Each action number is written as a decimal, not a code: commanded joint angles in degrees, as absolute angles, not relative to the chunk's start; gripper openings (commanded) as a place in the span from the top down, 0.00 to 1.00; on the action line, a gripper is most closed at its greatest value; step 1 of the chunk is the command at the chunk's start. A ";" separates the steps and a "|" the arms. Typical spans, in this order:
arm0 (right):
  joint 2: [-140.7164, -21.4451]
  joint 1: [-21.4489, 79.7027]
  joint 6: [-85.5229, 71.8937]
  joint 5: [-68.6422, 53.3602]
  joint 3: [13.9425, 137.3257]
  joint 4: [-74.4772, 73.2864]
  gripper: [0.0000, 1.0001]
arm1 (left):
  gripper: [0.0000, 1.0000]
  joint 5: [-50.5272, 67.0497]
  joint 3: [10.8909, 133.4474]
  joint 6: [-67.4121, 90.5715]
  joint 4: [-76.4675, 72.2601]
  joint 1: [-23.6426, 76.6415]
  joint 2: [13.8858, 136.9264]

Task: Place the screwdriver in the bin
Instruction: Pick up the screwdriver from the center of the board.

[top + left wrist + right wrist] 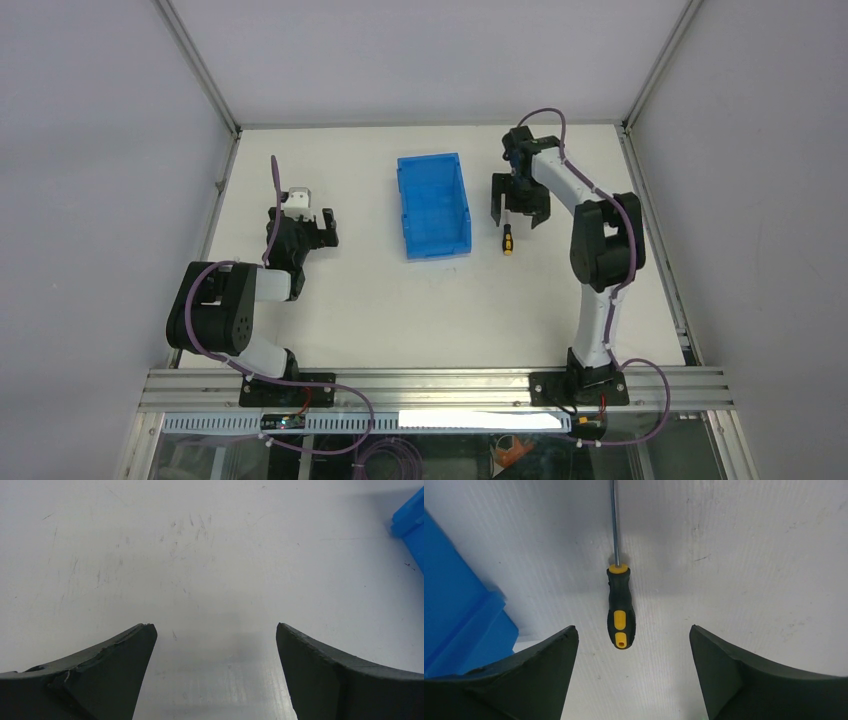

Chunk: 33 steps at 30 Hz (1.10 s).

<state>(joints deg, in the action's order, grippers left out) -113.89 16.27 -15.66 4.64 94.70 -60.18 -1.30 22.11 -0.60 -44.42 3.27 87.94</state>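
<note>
One screwdriver (620, 605) lies centred under the right pincer (634, 636) — spread wide, not touching it.

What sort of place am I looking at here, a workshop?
Most likely a robotics lab test cell. A left arm and right arm are bolted to an aluminium rail at the edge of a white table boxed in by plain panels, holding a blue bin and a screwdriver.

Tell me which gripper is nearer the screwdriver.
Right. The right gripper hangs open directly over the screwdriver; the left gripper is open too, away on the bin's opposite side.
</note>
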 commanded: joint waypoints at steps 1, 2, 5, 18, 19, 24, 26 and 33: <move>-116.33 16.95 -16.60 3.77 94.44 -56.47 0.16 | 0.01 -0.09 21.97 -0.13 -45.92 2.70 86.31; -117.01 17.11 -16.68 3.74 94.44 -56.31 0.18 | 0.01 -0.09 21.97 -0.14 -45.88 2.70 86.30; -118.59 17.46 -16.88 3.83 94.38 -55.92 0.23 | 0.01 -0.09 21.97 -0.09 -45.88 2.68 86.31; -122.37 18.36 -16.61 4.31 93.41 -55.11 0.63 | 0.01 -0.09 21.97 -0.16 -45.90 2.74 86.29; -122.41 18.39 -16.58 4.35 93.42 -55.11 0.66 | 0.01 -0.09 21.97 -0.10 -45.88 2.69 86.31; -122.51 18.37 -16.53 4.61 93.37 -55.18 0.83 | 0.01 -0.09 21.97 -0.12 -45.88 2.73 86.31; -122.27 18.37 -16.44 4.70 93.43 -55.25 0.88 | 0.01 -0.07 21.97 -0.11 -45.88 2.64 86.31; -120.24 18.37 -15.61 6.13 94.53 -56.94 0.97 | 0.01 -0.09 21.97 -0.14 -45.88 2.69 86.25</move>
<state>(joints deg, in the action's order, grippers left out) -121.69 18.11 -16.38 4.34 93.45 -56.18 -1.30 22.11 -0.60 -44.42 3.27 87.94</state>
